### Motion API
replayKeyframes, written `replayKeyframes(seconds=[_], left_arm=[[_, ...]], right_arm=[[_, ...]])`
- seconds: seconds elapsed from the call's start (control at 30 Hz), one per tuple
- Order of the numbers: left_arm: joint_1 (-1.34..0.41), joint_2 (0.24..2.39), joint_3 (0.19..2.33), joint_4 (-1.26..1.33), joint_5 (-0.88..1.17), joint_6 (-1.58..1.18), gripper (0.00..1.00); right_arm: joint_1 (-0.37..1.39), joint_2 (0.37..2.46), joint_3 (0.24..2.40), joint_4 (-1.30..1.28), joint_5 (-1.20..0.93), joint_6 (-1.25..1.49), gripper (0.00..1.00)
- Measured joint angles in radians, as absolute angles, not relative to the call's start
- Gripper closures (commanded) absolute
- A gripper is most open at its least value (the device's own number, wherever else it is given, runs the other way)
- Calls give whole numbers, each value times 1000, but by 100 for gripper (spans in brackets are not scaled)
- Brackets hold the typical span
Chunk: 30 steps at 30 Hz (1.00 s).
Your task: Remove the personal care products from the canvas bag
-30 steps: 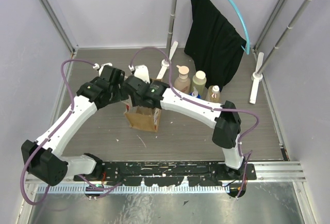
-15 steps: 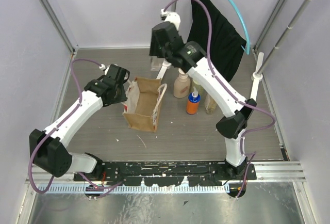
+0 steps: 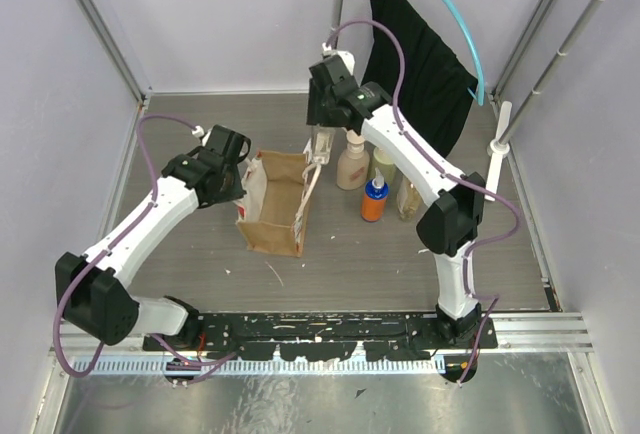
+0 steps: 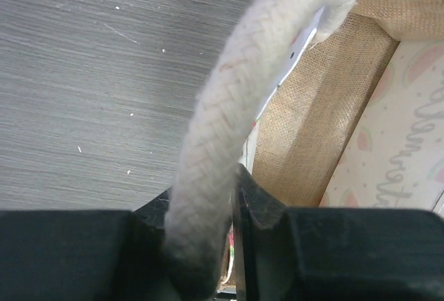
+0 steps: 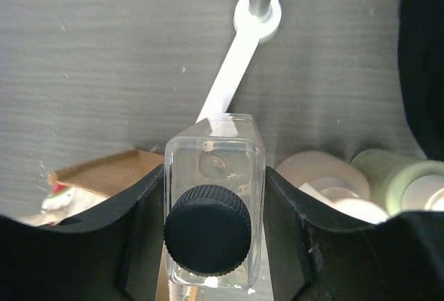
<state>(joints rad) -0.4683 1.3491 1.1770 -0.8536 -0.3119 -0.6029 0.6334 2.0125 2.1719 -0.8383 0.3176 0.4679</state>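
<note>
Slippage is the first worry: the right jaws pinch a clear bottle (image 5: 215, 204) by its two flat, glossy sides, black cap toward the wrist camera, and it hangs in the air over the far right corner of the bag (image 3: 275, 219). A jolt could let it slide out, back into the bag or onto the counter (image 3: 200, 124). The set-down spot looks crowded. An orange bottle (image 3: 375, 199) and the beige bottles (image 3: 352, 164) stand close together just right of the bag, so a low or sideways approach could knock one over, and a tall, narrow bottle released at a tilt would likely topple too. The bag's right handle lies just beside the held bottle in the top view and might snag it. The left jaws are closed around the left handle (image 4: 229, 107), the rope filling the gap between them. That steadies the bag, which stands mouth up left of centre, but a pull on soft rope could tip or drag so light a bag. Whether anything remains inside cannot be seen.
</note>
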Motion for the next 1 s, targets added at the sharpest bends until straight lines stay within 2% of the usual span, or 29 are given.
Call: replayKeyframes(seconds=[0.4,0.43,0.53,0.63,0.8,1.0], left_arm=[[-468,1346,1178,-881,-313,-604,65],[-468,1346,1179,-881,-314,-604,65],[-468,1351,1186,-886,-313,-604,65],[-468,1360,1198,-888,-312,-604,65],[-468,1368,1203,-888,-308,-606,59],[-468,1364,1203,-888,-308,-607,38]], right_arm=[[642,2084,2035,-843,278,468,76],[643,2084,2017,-841,281,467,72],[648,2074,1969,-826,294,461,41],[649,2057,1944,-821,290,452,28],[655,2010,1937,-809,290,440,22],[662,1914,1937,-786,276,422,21]])
